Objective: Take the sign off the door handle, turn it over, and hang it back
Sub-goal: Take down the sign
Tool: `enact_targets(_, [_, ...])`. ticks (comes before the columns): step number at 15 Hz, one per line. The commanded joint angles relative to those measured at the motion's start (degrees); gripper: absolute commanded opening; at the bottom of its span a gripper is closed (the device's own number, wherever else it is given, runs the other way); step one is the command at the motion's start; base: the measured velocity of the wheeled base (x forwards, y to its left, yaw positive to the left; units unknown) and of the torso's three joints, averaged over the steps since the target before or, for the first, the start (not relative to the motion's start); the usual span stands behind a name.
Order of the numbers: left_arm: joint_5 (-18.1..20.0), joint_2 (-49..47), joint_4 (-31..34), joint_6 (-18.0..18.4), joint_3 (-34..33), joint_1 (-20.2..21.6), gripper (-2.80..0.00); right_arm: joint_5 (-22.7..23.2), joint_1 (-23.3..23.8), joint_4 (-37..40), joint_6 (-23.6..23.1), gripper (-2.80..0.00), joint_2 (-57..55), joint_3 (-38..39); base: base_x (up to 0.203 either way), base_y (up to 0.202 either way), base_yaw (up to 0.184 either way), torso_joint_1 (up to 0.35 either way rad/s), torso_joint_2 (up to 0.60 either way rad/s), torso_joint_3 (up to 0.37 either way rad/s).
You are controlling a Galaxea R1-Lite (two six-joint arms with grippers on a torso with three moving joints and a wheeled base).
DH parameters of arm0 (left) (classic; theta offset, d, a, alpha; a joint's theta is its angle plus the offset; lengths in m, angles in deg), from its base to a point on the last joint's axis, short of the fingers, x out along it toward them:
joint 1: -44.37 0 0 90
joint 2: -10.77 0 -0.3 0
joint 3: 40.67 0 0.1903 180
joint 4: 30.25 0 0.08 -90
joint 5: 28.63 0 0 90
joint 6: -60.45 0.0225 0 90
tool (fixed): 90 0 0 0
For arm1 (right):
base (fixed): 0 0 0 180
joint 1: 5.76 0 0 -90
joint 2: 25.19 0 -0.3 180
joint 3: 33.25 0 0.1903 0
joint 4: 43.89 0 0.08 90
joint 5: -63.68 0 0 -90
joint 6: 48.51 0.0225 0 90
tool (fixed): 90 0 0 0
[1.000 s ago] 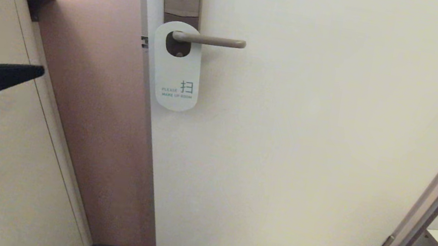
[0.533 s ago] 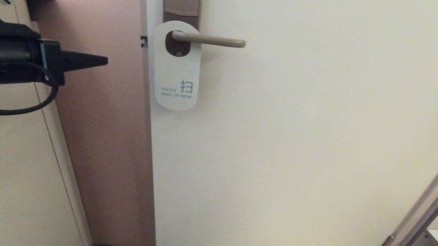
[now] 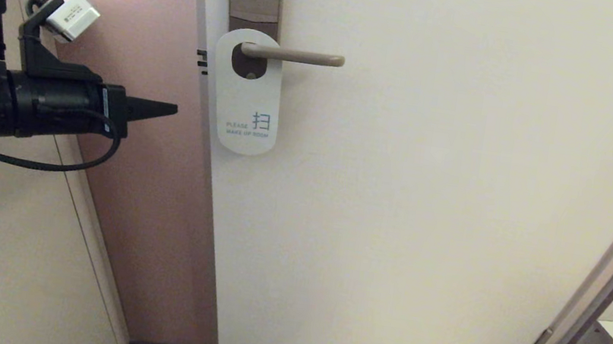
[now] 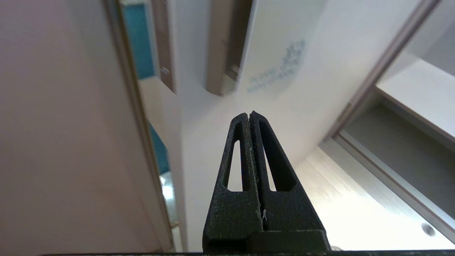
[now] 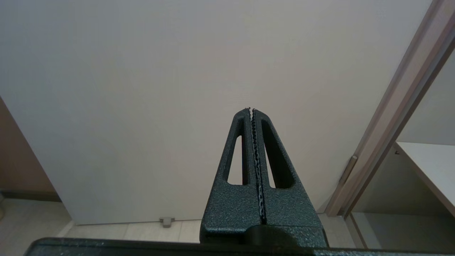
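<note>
Hanging on door handle (image 3: 293, 55), white sign (image 3: 246, 100), pale door (image 3: 431, 183), pinkish wall (image 3: 125, 182)

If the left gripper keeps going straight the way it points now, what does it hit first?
Probably the sign. In the head view the left gripper, fingers shut, points level at its lower part, where the lettering is. The wrist view aims just below the lettering, so it could meet the door under the sign instead; depth is unclear.

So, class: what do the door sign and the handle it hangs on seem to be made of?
The sign: probably stiff card or thin plastic, matte white. It hangs flat with clean rounded edges, a cut oval hole and printed teal lettering; the look cannot settle which.

The handle: likely metal with a matte beige-bronze finish, a slim straight lever with a soft, even sheen.
</note>
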Motion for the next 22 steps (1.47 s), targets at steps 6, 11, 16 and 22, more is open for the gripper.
enact_targets(6, [0.13,-0.29,-3.34,-0.11,-4.56,-3.05,-2.8,0.04,-0.01,-0.01,-0.05,-2.8,-0.09,-0.01,0.0,0.0,0.0,0.0,0.0,0.0])
enact_targets(11, [0.17,0.0,-3.72,-0.93,-5.48,-3.08,0.0,0.04,-0.01,-0.01,-0.05,-2.8,-0.09,0.0,0.0,0.0,0.0,0.0,0.0,0.0])
enact_targets(16, [0.6,-0.53,-5.04,-1.18,-5.76,-2.99,0.0,0.04,-0.01,-0.01,-0.05,-2.8,-0.09,0.0,0.0,0.0,0.0,0.0,0.0,0.0])
enact_targets(22, [9.5,-4.11,-11.36,-1.27,-5.66,-1.43,0.0,0.04,-0.01,-0.01,-0.05,-2.8,-0.09,0.0,0.0,0.0,0.0,0.0,0.0,0.0])
